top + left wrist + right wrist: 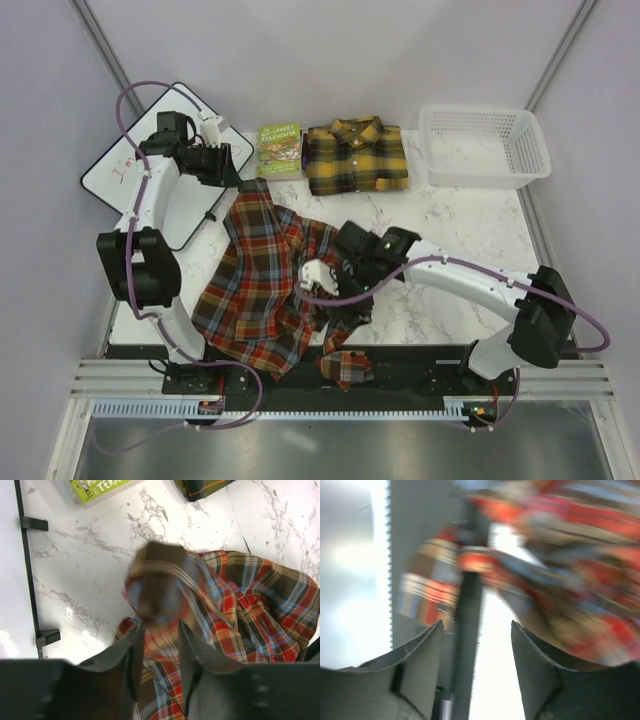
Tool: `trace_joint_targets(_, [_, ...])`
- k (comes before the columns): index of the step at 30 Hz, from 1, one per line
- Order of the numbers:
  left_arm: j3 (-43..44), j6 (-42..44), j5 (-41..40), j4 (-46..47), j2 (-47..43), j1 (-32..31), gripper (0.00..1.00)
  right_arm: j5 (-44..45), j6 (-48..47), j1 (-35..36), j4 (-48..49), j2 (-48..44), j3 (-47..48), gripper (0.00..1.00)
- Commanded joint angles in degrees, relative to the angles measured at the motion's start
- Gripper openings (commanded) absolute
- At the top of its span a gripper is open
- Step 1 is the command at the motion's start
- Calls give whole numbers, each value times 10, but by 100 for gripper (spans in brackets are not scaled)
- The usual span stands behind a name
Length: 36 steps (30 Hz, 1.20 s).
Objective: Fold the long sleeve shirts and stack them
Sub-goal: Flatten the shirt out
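Observation:
The red-brown plaid shirt (pixel 262 290) lies crumpled across the table's left middle, with a cuff (pixel 345 368) hanging over the near edge. My left gripper (pixel 238 180) is partly open at the shirt's far corner; in the left wrist view, blurred fabric (pixel 160 595) sits between its fingers (pixel 135 650). My right gripper (pixel 340 295) hovers over the shirt's right side; in the right wrist view (pixel 477 630) it is open and empty, with the blurred shirt (pixel 570 580) just beyond it. The yellow and black shirt (pixel 355 157) lies folded at the back.
A small green book (pixel 280 148) lies left of the yellow shirt, and it also shows in the left wrist view (pixel 97 487). A white mesh basket (pixel 485 145) stands at the back right. A white board (pixel 120 170) lies at the far left. The black rail (pixel 400 360) runs along the near edge.

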Motion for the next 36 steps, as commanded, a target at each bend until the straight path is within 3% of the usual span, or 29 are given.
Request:
trace_joint_targets(1, [-51,35,36,6,-82,-1,48,10,-20,-126,-19,39,88,66])
trace_joint_targets(2, [-72,44,42,6,-102,-1,54,17,-18,-140,-15,49,94,66])
trace_joint_targets(6, [-194,105,66,-22,-177,-9,59,89,59,-176,84,79,91,69])
trace_joint_targets(10, [-286,168,21,-66,-225,-40,64,128,118,-212,137,154,110,70])
trace_joint_targets(11, [-304,173,10,-72,-240,-66,72,125,129,-224,137,171,121,71])
trace_joint_targets(13, [-348,176,-25,-75,-253,-118,78,123,150,-250,130,212,153,75])
trace_joint_targets(19, [-408,126,-108,-23,-271,-260,84,120,188,-309,142,264,176,76])
trace_joint_targets(21, [-412,107,-124,0,-248,-289,84,109,193,-315,143,278,173,75])
trace_joint_targets(29, [-408,90,-131,20,-179,-309,77,-119,230,-335,139,293,154,68])
trace_joint_targets(33, [-422,85,-133,20,-178,-309,77,-135,252,-342,169,284,161,73])
trace_joint_targets(36, [-433,88,-157,24,-190,-307,56,-131,278,-340,190,301,185,75])
